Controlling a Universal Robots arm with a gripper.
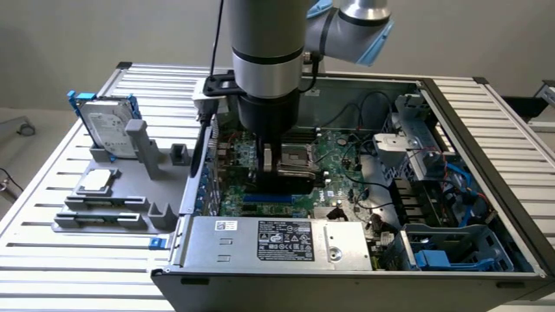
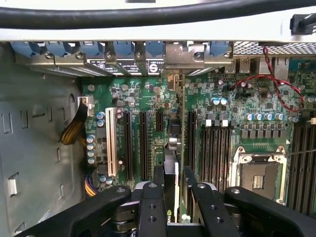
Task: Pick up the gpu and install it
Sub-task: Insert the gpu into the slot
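My gripper (image 1: 282,162) is down inside the open computer case (image 1: 451,104), shut on the gpu (image 1: 293,181), which shows as a black slab below the fingers. The wrist view looks along the gpu (image 2: 172,148) edge-on: it stands upright between the two black fingers (image 2: 159,183), in line with the long expansion slots (image 2: 143,143) of the green motherboard (image 2: 232,98). Its silver end bracket (image 2: 173,81) reaches toward the case's rear slot panel (image 2: 180,54). Whether the card's edge sits in a slot is hidden.
A grey fixture (image 1: 130,208) at the exterior view's left holds a silver hard drive in a blue frame (image 1: 108,123) and a small square chip (image 1: 97,181). The power supply (image 1: 277,240) lies at the case's near end. A CPU socket (image 2: 259,177), RAM slots and red-black wires (image 2: 276,84) flank the card.
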